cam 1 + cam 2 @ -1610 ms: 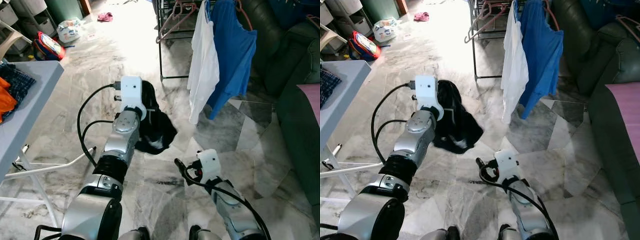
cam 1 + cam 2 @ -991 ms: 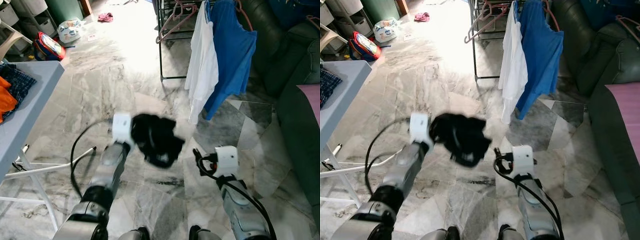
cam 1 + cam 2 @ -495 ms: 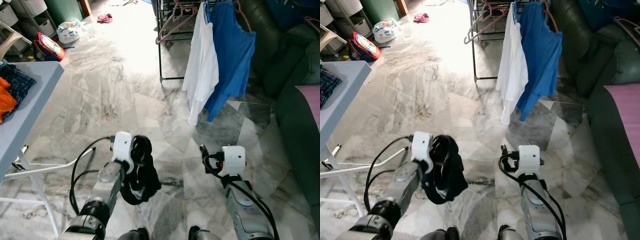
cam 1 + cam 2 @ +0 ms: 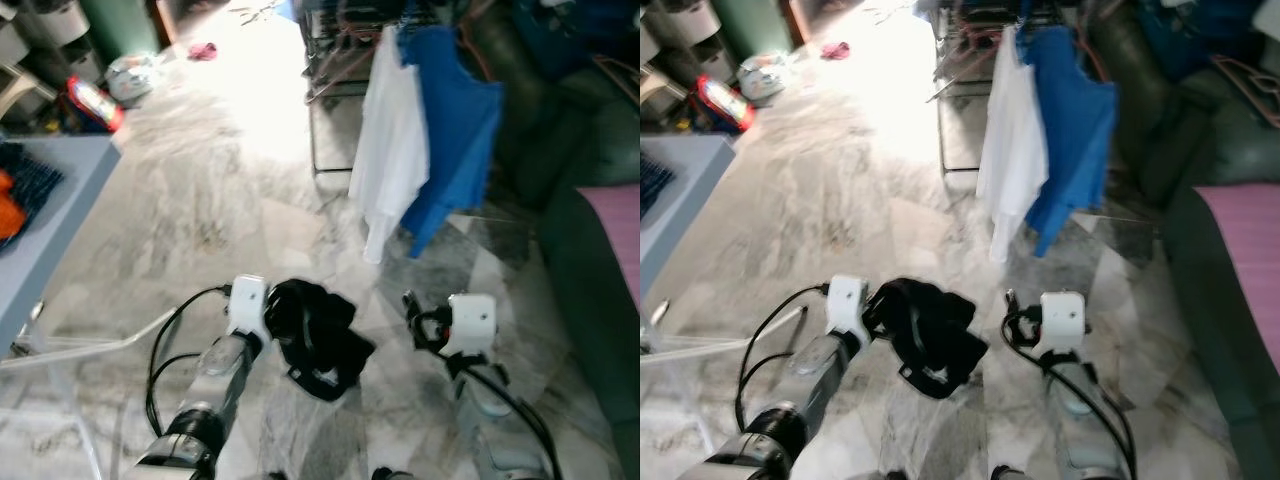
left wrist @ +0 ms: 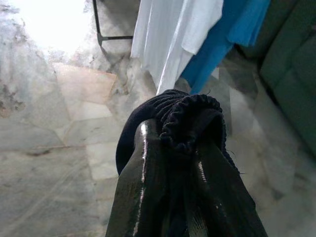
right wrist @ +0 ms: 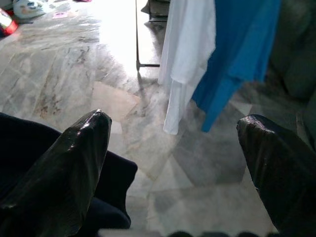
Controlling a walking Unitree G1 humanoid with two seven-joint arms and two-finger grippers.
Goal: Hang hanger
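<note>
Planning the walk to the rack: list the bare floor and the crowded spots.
Bare marble floor runs between the grey table and the clothes rack. Crowded: the white shirt and blue shirt on the rack, beside the dark sofa.

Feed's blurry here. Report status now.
Left pincer shut on black garment. Right pincer open, empty. Clothes rack ahead with white shirt and blue shirt; bare floor between.

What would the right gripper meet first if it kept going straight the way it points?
Probably the white shirt hanging on the rack, beside the blue shirt. The open right gripper has only bare floor before that; depth is uncertain.
</note>
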